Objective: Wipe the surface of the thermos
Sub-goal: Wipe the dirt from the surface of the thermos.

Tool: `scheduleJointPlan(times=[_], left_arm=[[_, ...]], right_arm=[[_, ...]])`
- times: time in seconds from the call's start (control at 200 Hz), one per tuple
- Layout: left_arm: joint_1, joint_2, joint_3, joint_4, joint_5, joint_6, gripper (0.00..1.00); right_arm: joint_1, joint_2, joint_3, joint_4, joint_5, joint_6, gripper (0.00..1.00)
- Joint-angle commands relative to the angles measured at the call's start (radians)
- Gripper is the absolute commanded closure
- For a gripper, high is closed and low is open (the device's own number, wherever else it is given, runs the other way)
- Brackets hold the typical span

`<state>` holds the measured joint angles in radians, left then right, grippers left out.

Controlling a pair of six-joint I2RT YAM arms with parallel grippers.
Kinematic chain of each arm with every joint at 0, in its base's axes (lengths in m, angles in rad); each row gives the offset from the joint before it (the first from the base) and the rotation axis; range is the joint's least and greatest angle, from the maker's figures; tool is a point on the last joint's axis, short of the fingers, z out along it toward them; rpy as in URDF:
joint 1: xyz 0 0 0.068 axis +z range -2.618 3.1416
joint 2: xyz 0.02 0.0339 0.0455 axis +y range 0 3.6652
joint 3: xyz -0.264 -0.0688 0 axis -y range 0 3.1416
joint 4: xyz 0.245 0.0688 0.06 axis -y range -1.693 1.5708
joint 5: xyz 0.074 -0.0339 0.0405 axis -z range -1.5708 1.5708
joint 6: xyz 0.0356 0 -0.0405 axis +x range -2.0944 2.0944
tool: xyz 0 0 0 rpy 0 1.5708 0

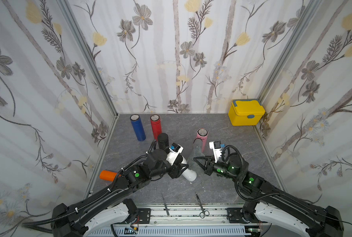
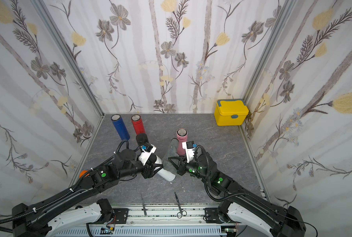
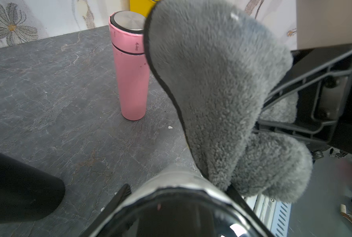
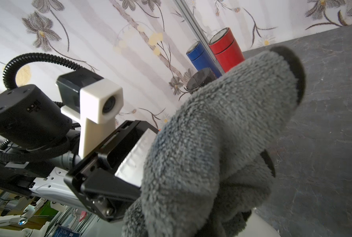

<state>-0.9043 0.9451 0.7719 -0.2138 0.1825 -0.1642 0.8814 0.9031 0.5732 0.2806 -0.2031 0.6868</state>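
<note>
Inside a flower-papered booth, above the grey counter (image 1: 222, 184) and nearer its front edge, the left tool (image 1: 182, 168) grips the tilted white thermos (image 1: 188, 174). The right tool (image 1: 198, 161) is clamped on a grey cloth (image 1: 196, 150) lying against the thermos's side. Wiping seems under way; how much remains cannot be told.

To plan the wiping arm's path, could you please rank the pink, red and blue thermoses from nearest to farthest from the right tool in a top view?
1. Pink cylindrical thermos, just behind the right tool.
2. Red cylindrical thermos, back left.
3. Blue cylindrical thermos, farther left still.
</note>
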Motion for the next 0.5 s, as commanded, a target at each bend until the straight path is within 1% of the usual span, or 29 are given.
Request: scheduleJointPlan(times=[0.0,0.08,0.13,0.245,0.375,0.495], left_arm=[[-0.004,-0.004,-0.022,0.131,-0.040,0.004,1.00],[-0.004,-0.008,-0.037,0.148,-0.073,-0.003,1.00],[-0.005,-0.013,-0.044,0.157,-0.099,-0.009,1.00],[-0.004,-0.014,-0.049,0.170,-0.115,-0.012,1.00],[-0.006,0.017,-0.041,0.173,-0.098,-0.015,1.00],[-0.008,0.038,-0.055,0.199,-0.085,-0.023,1.00]], right_arm=[[-0.001,0.070,-0.034,0.075,-0.016,0.005,1.00],[0.000,0.104,-0.131,0.123,-0.034,0.054,1.00],[0.006,0.101,-0.196,0.128,-0.020,0.082,1.00],[0.033,0.021,-0.296,0.072,0.056,0.120,1.00],[0.044,-0.101,-0.286,0.006,0.113,0.100,1.00],[0.044,-0.160,-0.222,0.071,0.130,0.060,1.00]])
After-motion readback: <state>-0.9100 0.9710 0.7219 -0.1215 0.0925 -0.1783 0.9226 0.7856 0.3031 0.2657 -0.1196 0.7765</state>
